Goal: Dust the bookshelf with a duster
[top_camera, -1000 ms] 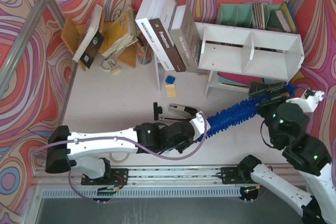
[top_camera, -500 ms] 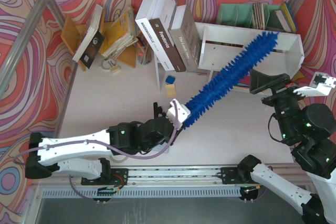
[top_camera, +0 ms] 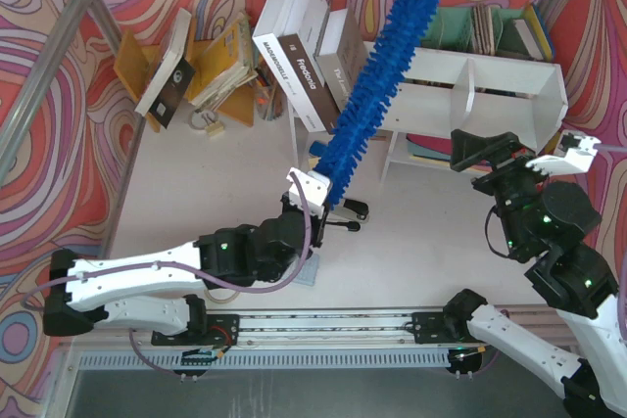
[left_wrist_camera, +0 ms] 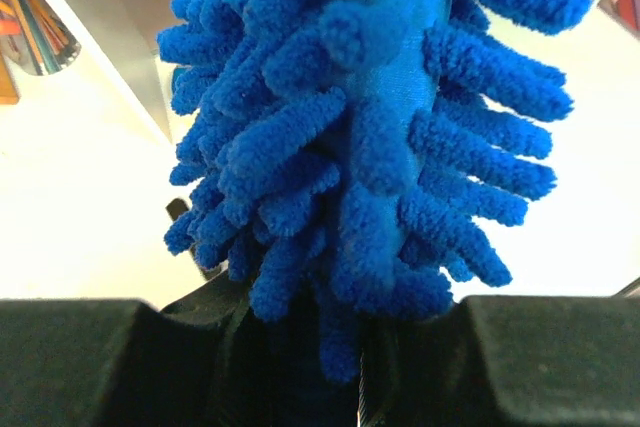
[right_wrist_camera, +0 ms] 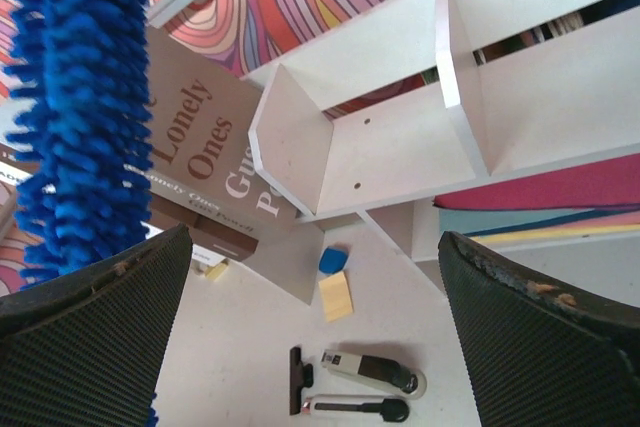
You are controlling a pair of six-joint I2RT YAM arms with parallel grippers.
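Swung upright, duster [top_camera: 377, 75] now crosses leaning books [top_camera: 306, 70] — perhaps touching — beside bookshelf [top_camera: 505, 95].

Walls: fabric backdrop [top_camera: 39, 95] on the left, back and right, printed in swirling bands of red, pink, purple, yellow and teal.
Frame: bare aluminium bars [top_camera: 44, 85] run along the top of the backdrop and slant down its left side.
Table: matt white top [top_camera: 196, 183].
Near edge: a silver slotted rail [top_camera: 333, 323] runs across, with a grey surface [top_camera: 294, 389] below it.
Back storage: orange wooden book rack [top_camera: 132, 61] in the left corner, teal slotted file organizer [top_camera: 446, 26] at the right.
Light: bright and even, with short, soft shadows.
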